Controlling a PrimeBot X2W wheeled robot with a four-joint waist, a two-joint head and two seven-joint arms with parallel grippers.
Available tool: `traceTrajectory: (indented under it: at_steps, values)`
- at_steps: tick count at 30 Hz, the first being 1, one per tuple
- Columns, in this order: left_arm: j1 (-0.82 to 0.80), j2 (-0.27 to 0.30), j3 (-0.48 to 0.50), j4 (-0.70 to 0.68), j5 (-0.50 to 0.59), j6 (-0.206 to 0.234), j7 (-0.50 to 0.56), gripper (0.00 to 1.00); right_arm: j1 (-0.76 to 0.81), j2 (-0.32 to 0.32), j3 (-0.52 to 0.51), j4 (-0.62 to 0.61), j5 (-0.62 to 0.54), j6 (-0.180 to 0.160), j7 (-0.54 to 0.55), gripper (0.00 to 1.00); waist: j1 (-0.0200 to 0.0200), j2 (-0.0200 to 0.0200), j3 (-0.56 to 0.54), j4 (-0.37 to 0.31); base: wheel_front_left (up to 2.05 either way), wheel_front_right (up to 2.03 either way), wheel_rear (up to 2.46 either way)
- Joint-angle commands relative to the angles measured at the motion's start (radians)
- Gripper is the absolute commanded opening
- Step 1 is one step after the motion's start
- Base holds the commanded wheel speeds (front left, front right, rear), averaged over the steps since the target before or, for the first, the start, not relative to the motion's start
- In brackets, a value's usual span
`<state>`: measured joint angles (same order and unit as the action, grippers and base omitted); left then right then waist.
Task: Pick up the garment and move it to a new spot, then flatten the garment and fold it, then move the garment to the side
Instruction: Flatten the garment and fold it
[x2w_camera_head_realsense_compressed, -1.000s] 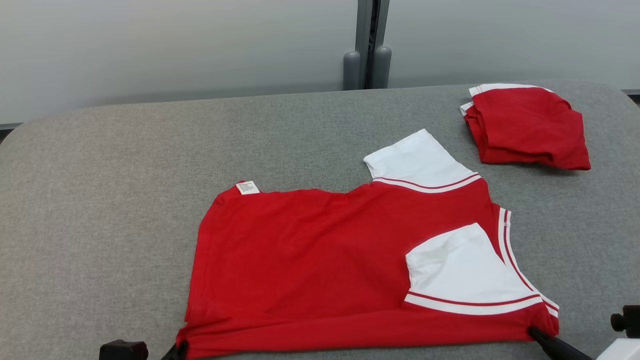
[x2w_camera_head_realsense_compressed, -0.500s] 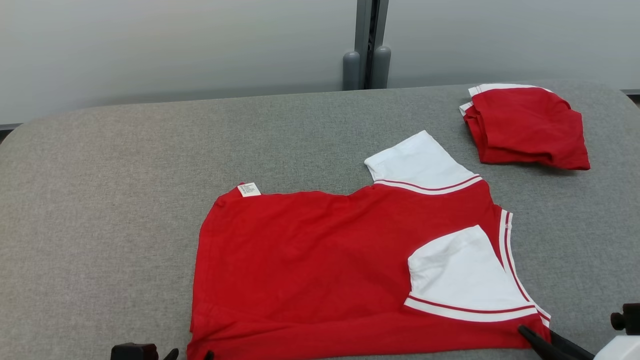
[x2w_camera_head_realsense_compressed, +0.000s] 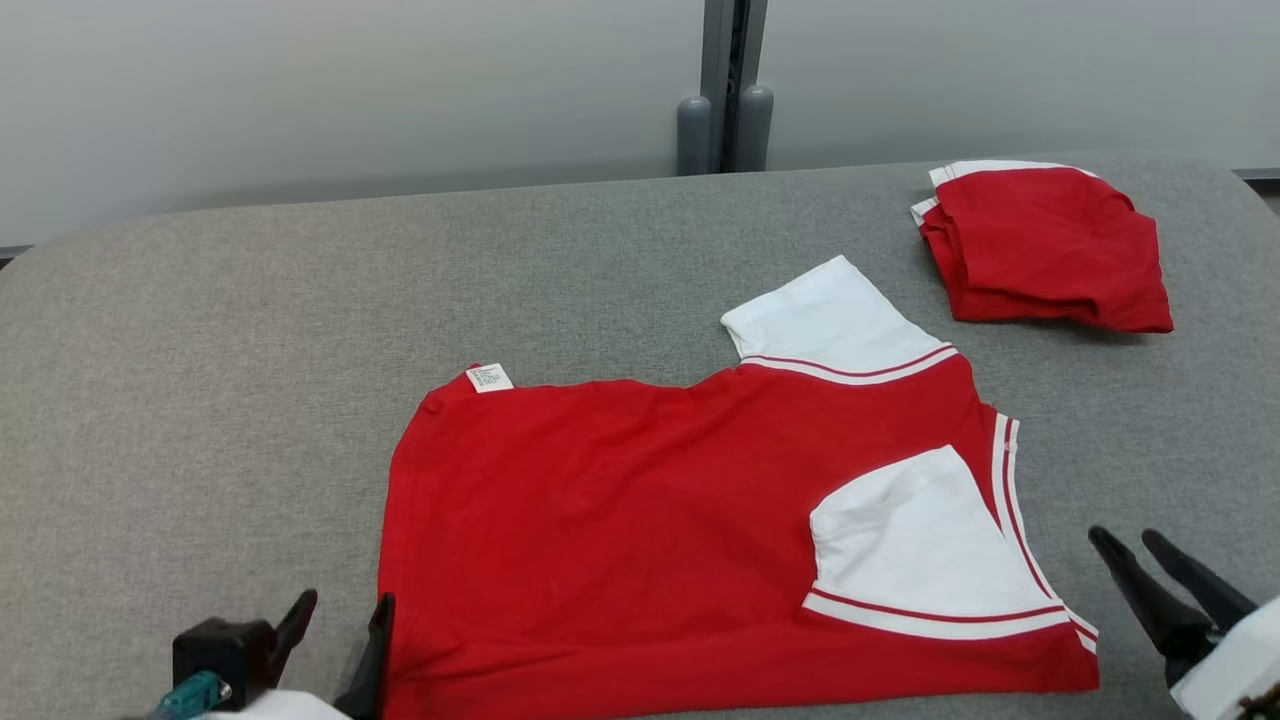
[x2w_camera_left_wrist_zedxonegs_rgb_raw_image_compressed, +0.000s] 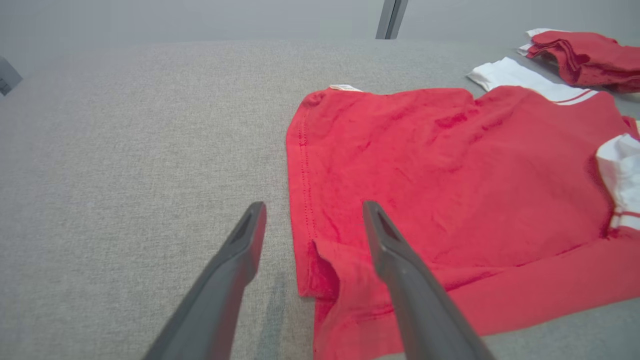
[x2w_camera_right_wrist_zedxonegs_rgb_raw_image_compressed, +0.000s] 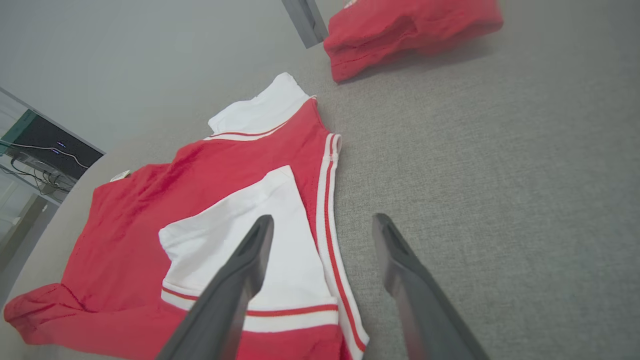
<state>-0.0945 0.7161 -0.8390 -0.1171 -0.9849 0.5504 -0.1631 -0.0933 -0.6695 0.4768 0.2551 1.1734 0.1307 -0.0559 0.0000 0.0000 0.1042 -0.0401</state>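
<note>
The garment (x2w_camera_head_realsense_compressed: 620, 520) is a red shirt with white sleeves, lying flat on the grey table with its near long edge folded up over the body. One white sleeve sticks out at the far side, the other lies folded on top at the right. My left gripper (x2w_camera_head_realsense_compressed: 345, 610) stands open at the garment's near left corner, nothing between its fingers; the left wrist view shows that corner (x2w_camera_left_wrist_zedxonegs_rgb_raw_image_compressed: 325, 280) under the gripper (x2w_camera_left_wrist_zedxonegs_rgb_raw_image_compressed: 312, 212). My right gripper (x2w_camera_head_realsense_compressed: 1130, 545) is open too, lifted just right of the garment's near right corner (x2w_camera_right_wrist_zedxonegs_rgb_raw_image_compressed: 350, 330), holding nothing (x2w_camera_right_wrist_zedxonegs_rgb_raw_image_compressed: 322, 225).
A second red garment (x2w_camera_head_realsense_compressed: 1045, 255), folded, sits at the table's far right. The padded grey table (x2w_camera_head_realsense_compressed: 200, 400) has bare room on the left and far side. A grey post (x2w_camera_head_realsense_compressed: 722, 90) stands behind the far edge.
Both grippers have let go of the garment's near edge, opened, and risen away from it. The folded edge now lies released on the shirt. The camera has shifted slightly.
</note>
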Motion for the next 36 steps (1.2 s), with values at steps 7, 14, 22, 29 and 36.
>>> traceTrajectory:
  at_steps: [7, 14, 22, 29, 36]
  values:
    - [-0.160, -0.017, -0.033, 0.048, 0.068, -0.042, 0.054, 1.00, -0.136, 0.060, -0.077, 0.025, -0.156, 0.000, 0.032, 1.00, 0.0000, 0.0000, 0.035, 0.013, 0.00, 0.00, 0.00]
    - [-0.337, -0.101, -0.030, 0.227, 0.054, -0.150, 0.100, 1.00, -0.315, 0.126, -0.108, 0.057, -0.182, 0.000, 0.108, 1.00, 0.0000, 0.0000, 0.099, 0.028, 0.00, 0.00, 0.00]
    - [-0.522, -0.185, -0.050, 0.400, 0.080, -0.230, 0.154, 1.00, -0.535, 0.132, -0.073, 0.120, -0.196, 0.000, 0.188, 1.00, 0.0000, 0.0000, 0.207, 0.047, 0.00, 0.00, 0.00]
    - [-0.661, -0.261, -0.078, 0.515, 0.101, -0.274, 0.211, 1.00, -0.730, 0.121, -0.002, 0.235, -0.192, 0.000, 0.275, 1.00, 0.0000, 0.0000, 0.296, 0.084, 0.00, 0.00, 0.00]
    - [-0.736, -0.320, -0.083, 0.588, 0.090, -0.285, 0.244, 1.00, -0.845, 0.136, 0.071, 0.351, -0.178, 0.000, 0.330, 1.00, 0.0000, 0.0000, 0.339, 0.117, 0.00, 0.00, 0.00]
